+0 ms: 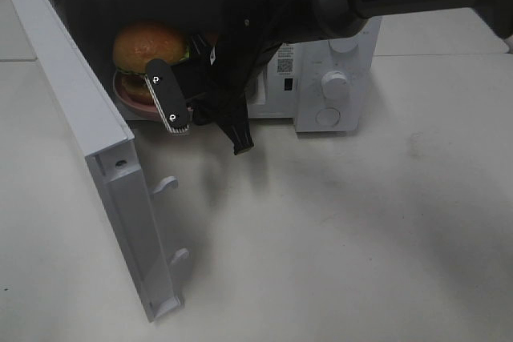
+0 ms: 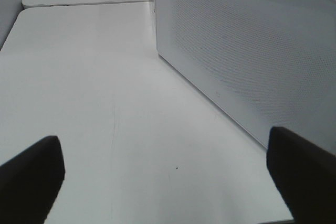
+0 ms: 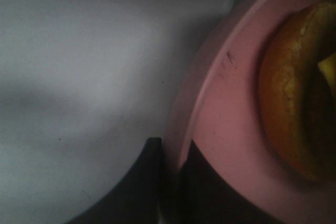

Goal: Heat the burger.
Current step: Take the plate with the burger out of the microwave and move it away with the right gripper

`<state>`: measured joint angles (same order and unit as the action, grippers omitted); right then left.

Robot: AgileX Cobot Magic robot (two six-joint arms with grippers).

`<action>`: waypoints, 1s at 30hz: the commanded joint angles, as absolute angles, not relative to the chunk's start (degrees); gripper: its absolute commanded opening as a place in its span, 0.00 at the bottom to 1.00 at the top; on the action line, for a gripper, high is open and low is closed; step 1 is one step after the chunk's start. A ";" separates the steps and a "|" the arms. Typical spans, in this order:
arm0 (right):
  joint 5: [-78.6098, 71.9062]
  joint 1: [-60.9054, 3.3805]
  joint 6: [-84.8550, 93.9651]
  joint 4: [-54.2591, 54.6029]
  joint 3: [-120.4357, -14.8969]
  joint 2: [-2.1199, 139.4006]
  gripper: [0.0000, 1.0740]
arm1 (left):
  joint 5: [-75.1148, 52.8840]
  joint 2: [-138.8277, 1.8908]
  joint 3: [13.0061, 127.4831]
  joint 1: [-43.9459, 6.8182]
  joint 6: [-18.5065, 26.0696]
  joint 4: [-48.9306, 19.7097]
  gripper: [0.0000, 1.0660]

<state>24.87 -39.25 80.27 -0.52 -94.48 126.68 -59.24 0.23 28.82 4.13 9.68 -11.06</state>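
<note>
right fingers [image 3: 173, 182] pinched on pink plate [image 3: 226, 145] rim | burger [image 1: 150, 44] on plate inside microwave [image 1: 337, 86] | left fingers [image 2: 31, 177] wide apart, empty, over bench [image 2: 105, 103] | step: seating plate | next: release, withdraw, shut door [image 1: 88, 158]

From my station, I saw a white microwave [image 1: 329, 78] standing on a pale table [image 1: 361, 238], its door [image 1: 88, 158] swung wide open with two latch hooks [image 1: 164, 186] showing on the inner edge. A pink plate [image 1: 128, 94] sat inside the cavity. Two round knobs [image 1: 334, 84] lined the control panel, near a small QR sticker [image 1: 286, 60]. The perforated door panel [image 2: 252, 51] stood upright on the table.
</note>
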 commanded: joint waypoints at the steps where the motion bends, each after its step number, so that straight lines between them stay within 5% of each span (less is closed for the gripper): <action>1: 20.68 -39.36 83.25 0.69 -92.59 123.64 0.00 | -59.13 1.60 28.59 3.95 9.63 -11.06 0.94; 30: 17.13 -38.73 87.49 6.88 -71.45 105.71 0.00 | -59.13 1.60 28.59 3.95 9.63 -11.06 0.94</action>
